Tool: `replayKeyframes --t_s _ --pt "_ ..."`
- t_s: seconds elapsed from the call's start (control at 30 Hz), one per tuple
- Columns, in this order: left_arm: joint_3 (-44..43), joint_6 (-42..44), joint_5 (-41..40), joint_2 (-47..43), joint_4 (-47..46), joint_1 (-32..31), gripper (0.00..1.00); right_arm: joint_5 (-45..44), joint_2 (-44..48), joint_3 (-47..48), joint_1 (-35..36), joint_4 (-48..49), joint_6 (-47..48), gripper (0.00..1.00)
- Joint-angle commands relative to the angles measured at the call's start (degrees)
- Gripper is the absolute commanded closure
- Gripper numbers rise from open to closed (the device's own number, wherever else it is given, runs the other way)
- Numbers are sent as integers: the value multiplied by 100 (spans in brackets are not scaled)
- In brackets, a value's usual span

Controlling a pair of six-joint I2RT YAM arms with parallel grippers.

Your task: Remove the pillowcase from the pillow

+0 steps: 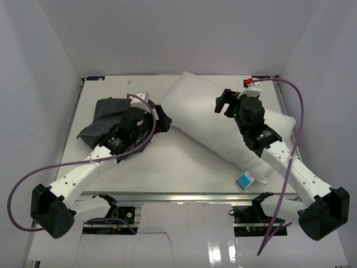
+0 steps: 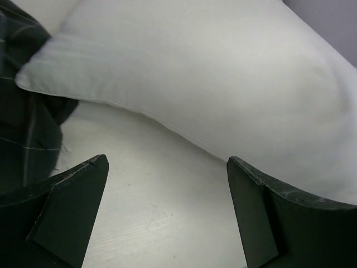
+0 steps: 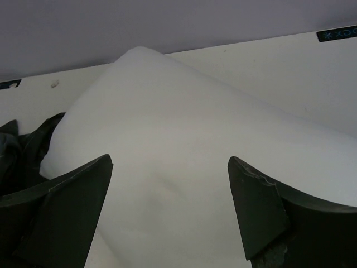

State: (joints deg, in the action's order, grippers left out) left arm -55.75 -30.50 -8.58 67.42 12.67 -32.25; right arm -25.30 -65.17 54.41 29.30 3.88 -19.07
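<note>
Both hang released and empty: my left end effector (image 2: 167, 167) and right end effector (image 3: 170, 167). The pillow (image 1: 203, 120) lies bare, diagonal across the counter (image 1: 178, 164), under the right one. The pillowcase (image 1: 105, 117) sits crumpled at its left corner, nearest my left arm.

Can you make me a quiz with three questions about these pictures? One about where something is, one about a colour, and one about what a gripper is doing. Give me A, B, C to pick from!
1. Where is the pillowcase compared with the pillow?
A) on top of it
B) to its left
C) to its right

2. What colour is the pillow's tag?
A) red
B) green
C) blue and white

3. The left gripper is:
A) open
B) shut on the pillowcase
C) shut on the tag

Answers:
1 B: the top view shows it crumpled under the left arm, left of the pillow.
2 C: the tag shows blue and white.
3 A: its fingers stand apart with nothing between them.
</note>
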Motion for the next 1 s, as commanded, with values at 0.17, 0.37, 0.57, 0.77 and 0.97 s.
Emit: replayKeyframes --t_s 0.17,0.37,0.57,0.77,0.97 --pt "1301 378 -179 -1291 -949 -1361 2 2035 715 134 155 -1575 96 10" --pt "1725 300 -2022 -1302 -775 -1380 2 2832 867 -853 164 -64 447 10" --pt "2092 -202 -2535 -1430 -536 -1187 2 5233 -828 -247 541 648 1001 7" --pt "2779 -254 -1702 -3284 -1187 -1196 2 5783 -2146 464 813 598 1116 5" --pt "2683 -272 -1252 -3640 -969 -1205 2 3834 -3580 1694 999 8 915 7"
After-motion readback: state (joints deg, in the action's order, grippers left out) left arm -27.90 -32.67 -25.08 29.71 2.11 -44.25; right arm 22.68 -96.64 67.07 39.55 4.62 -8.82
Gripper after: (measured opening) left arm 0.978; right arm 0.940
